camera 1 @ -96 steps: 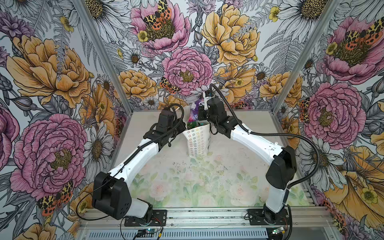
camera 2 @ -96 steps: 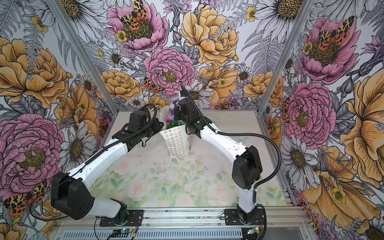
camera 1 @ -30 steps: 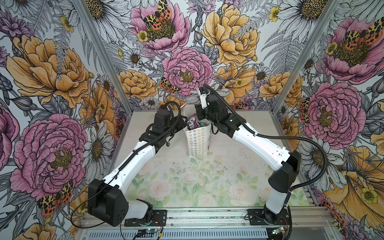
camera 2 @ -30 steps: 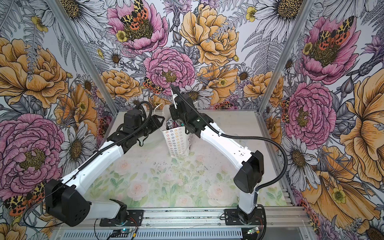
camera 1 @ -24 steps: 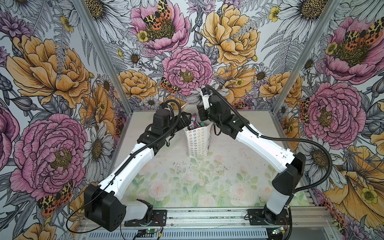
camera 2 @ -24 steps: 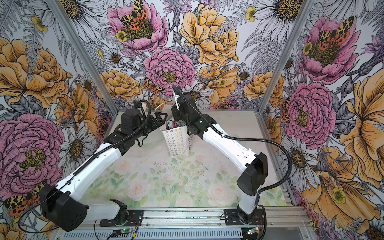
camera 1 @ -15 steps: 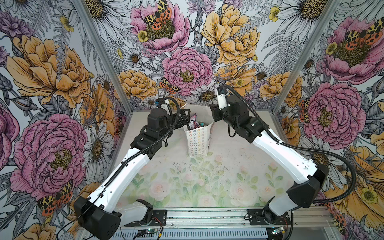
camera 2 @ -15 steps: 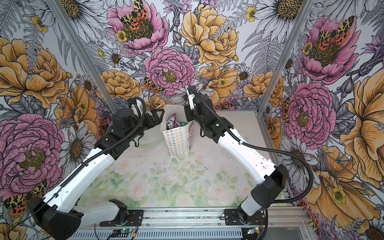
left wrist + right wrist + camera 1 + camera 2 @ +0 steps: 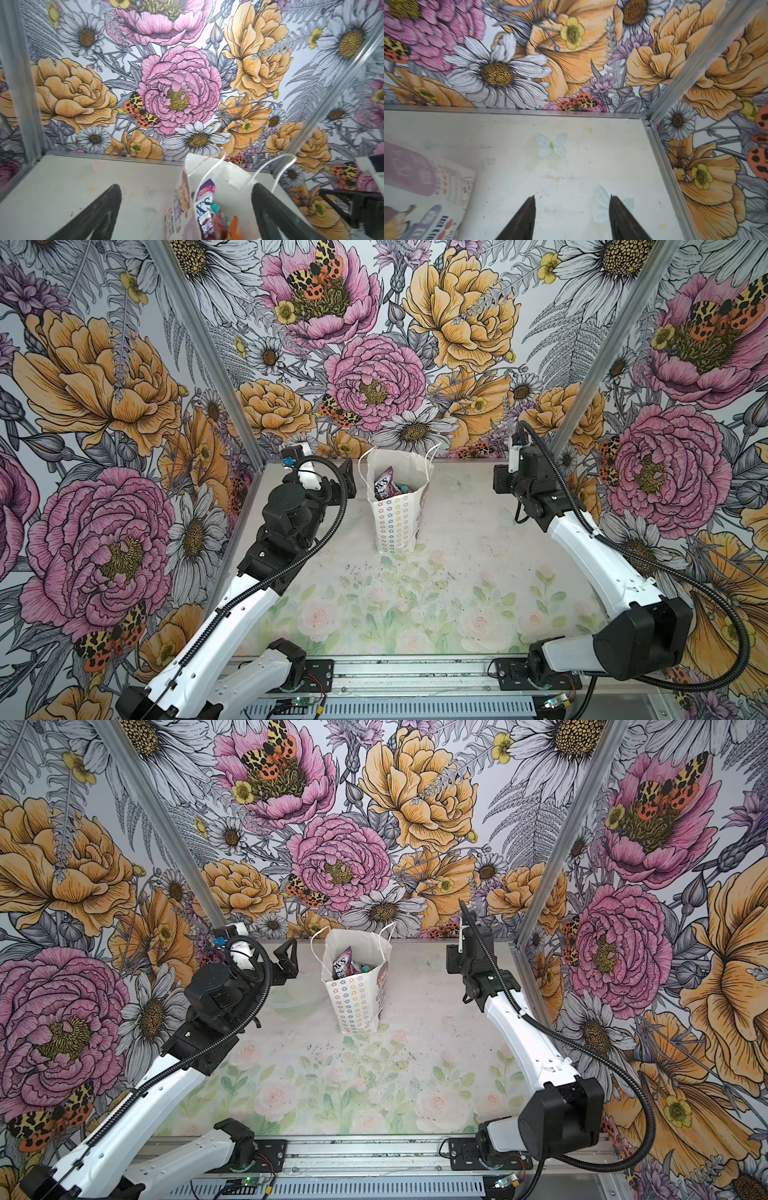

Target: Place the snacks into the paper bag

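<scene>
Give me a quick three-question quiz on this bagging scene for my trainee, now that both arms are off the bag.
1. True or false: the paper bag lies tipped over.
2. Which holds a snack? A left gripper; B right gripper; C neither.
3. What colour is the packet standing tallest in the bag?
Key: 1 false, it stands upright; 2 C, both are open and empty; 3 the dark purple packet.
</scene>
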`<action>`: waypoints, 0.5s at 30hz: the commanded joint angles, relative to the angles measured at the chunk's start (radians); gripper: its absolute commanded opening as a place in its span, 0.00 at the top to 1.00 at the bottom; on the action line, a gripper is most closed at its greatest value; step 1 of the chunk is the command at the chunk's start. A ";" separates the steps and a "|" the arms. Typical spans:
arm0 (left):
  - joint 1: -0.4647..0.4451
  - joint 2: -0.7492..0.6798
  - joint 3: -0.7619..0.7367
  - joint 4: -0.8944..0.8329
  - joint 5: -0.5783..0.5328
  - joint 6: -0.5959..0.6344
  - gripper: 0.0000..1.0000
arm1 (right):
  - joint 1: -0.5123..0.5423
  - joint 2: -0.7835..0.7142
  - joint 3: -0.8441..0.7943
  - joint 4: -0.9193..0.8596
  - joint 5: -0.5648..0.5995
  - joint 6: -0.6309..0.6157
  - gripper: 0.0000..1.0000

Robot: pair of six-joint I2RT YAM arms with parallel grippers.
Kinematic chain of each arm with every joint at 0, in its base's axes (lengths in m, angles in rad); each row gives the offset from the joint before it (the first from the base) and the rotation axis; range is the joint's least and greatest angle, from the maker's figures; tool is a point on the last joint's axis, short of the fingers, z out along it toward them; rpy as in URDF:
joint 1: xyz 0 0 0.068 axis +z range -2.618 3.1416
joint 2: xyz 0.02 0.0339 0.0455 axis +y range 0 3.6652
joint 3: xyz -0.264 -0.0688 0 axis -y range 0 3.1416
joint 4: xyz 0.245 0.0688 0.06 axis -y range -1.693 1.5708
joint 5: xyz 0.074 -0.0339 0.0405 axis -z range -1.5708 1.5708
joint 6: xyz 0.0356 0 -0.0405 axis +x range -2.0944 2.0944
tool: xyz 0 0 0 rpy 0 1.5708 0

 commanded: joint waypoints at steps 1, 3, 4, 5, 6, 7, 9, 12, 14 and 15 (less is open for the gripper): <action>0.060 -0.032 -0.124 0.137 0.004 0.139 0.01 | -0.088 0.053 -0.053 0.118 -0.070 0.031 0.38; 0.104 -0.055 -0.227 0.234 0.015 0.147 0.01 | -0.150 0.070 -0.120 0.223 -0.157 0.061 0.37; 0.125 -0.063 -0.266 0.273 0.028 0.147 0.01 | -0.168 0.073 -0.156 0.283 -0.183 0.066 0.36; 0.148 -0.070 -0.307 0.311 0.037 0.140 0.01 | -0.183 0.075 -0.207 0.362 -0.189 0.067 0.36; 0.172 -0.075 -0.337 0.327 0.037 0.133 0.01 | -0.193 0.075 -0.260 0.448 -0.198 0.062 0.36; 0.187 -0.078 -0.358 0.337 0.035 0.128 0.01 | -0.202 0.075 -0.314 0.521 -0.206 0.057 0.36; 0.228 -0.079 -0.401 0.361 0.037 0.122 0.01 | -0.206 0.079 -0.404 0.634 -0.206 0.040 0.36; 0.283 -0.083 -0.440 0.371 0.065 0.124 0.01 | -0.209 0.074 -0.465 0.665 -0.201 0.024 0.35; 0.310 -0.082 -0.475 0.398 0.071 0.132 0.01 | -0.209 0.060 -0.513 0.689 -0.198 0.011 0.35; 0.328 -0.080 -0.498 0.420 0.078 0.132 0.01 | -0.208 0.050 -0.547 0.718 -0.190 0.005 0.35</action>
